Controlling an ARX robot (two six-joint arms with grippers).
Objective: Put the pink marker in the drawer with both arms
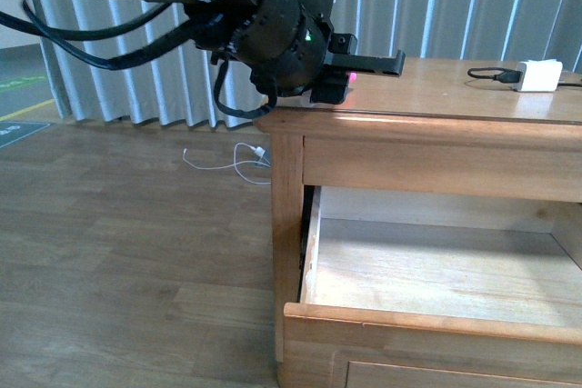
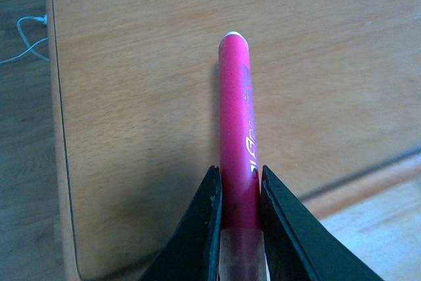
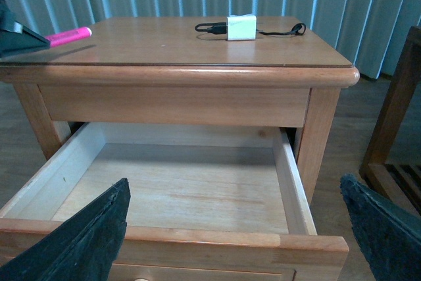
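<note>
I see the pink marker (image 2: 238, 143) pinched at its paler cap end by the left gripper (image 2: 240, 174), whose two black fingers (image 2: 209, 208) press against it from either side. Its pink barrel sticks out over the dresser top (image 3: 164, 47), near the dresser's left front corner. Whether the marker touches the wood or hangs just above it, I cannot tell. Below the dresser top, the drawer (image 3: 197, 238) is pulled far out of the dresser and shows only bare pale boards inside. The right gripper (image 3: 235, 185) hangs in front of the dresser, facing the open drawer, its fingers spread wide and gripping nothing. Toward the back of the dresser top, well apart from the marker, sits a white charger (image 3: 241, 27) with a black cable (image 3: 210, 28) plugged in. A thin white cord (image 1: 232, 163) lies on the wooden floor beside the dresser's left leg.
</note>
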